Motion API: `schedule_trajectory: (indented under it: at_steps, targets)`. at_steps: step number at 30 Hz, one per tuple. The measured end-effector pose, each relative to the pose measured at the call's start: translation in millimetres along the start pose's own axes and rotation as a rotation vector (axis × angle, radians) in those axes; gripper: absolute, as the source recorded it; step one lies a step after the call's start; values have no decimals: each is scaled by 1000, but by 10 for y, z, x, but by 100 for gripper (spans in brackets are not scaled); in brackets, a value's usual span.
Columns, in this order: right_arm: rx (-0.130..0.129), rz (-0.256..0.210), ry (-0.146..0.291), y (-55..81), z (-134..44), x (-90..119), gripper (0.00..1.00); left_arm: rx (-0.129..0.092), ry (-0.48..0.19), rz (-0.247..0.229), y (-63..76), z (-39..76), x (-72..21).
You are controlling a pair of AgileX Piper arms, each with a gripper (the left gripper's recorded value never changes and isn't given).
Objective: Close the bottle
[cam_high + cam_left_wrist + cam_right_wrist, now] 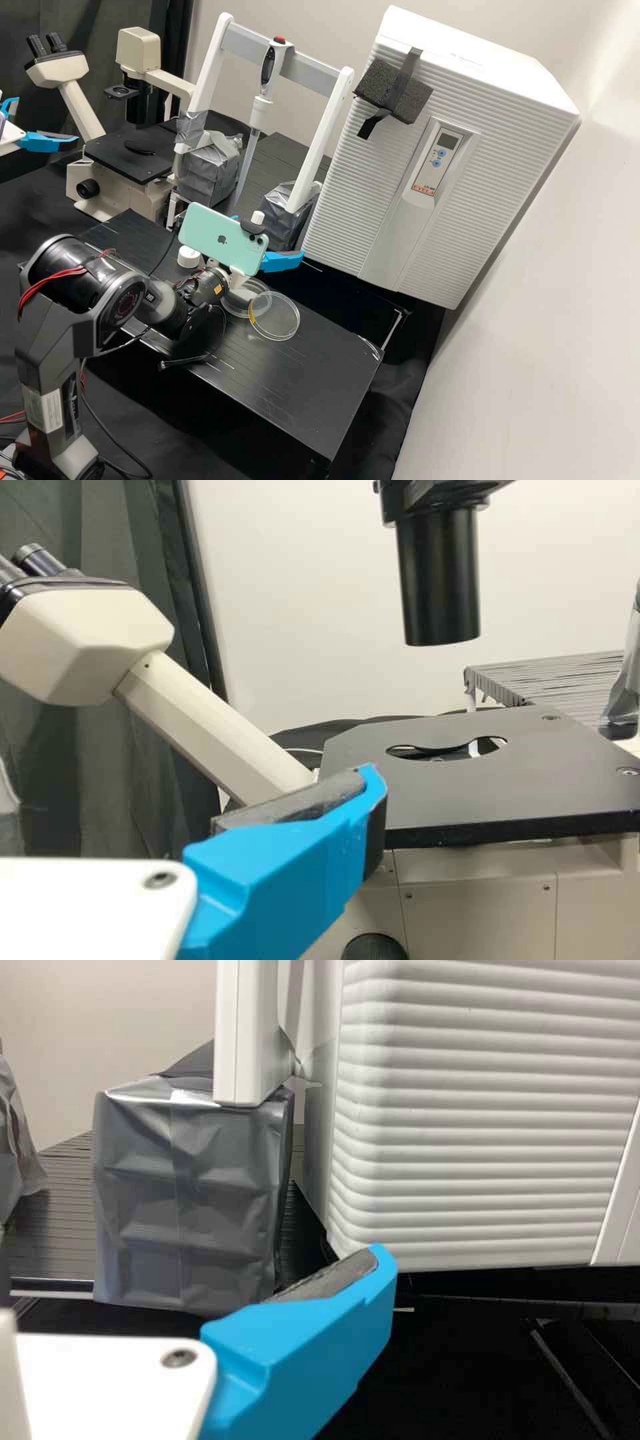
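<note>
left gripper (30,123) at the far left edge of the high view, upper left of frame, level with the microscope (100,153); its two blue fingers stand apart with nothing between them, open; in the left wrist view one blue finger (290,865) shows with its grey pad bare, just beside the microscope's black stage (500,770), the dark objective hanging above the stage; right arm (87,300) comes in from the lower left of the high view, its wrist carrying a mint phone (223,237) at centre left; bottle (189,255) is a small white round thing on the black bench (300,380), centre left of frame, just below the phone's left end and partly hidden by the wrist; cap on or off cannot tell; neither gripper touches it; right gripper (267,237) sits just right of the phone, one blue finger sticking out toward the white ribbed unit (433,167), fingers parted and gripping nothing; in the right wrist view its finger (300,1350) has a bare pad, near a grey taped block (190,1200) and the ribbed unit's wall; two clear petri dishes (273,317) lie overlapping on the bench just below the right gripper, centre of frame; white pipette stand (267,60) upper centre, its feet wrapped in grey tape, a pipette (257,113) hanging upright from the crossbar; ribbed unit in the right half, a black foam pad (393,93) strapped on its top edge.
</note>
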Motion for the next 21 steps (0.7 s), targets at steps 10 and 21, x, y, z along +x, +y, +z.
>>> schedule_trajectory:
  at_steps: [10,21]
  targets:
    - [0,0,0,0,0,0,100,0,0,0,0,0,0]
    - [0,0,0,0,0,0,100,-7,-186,-2,15,297,-226]
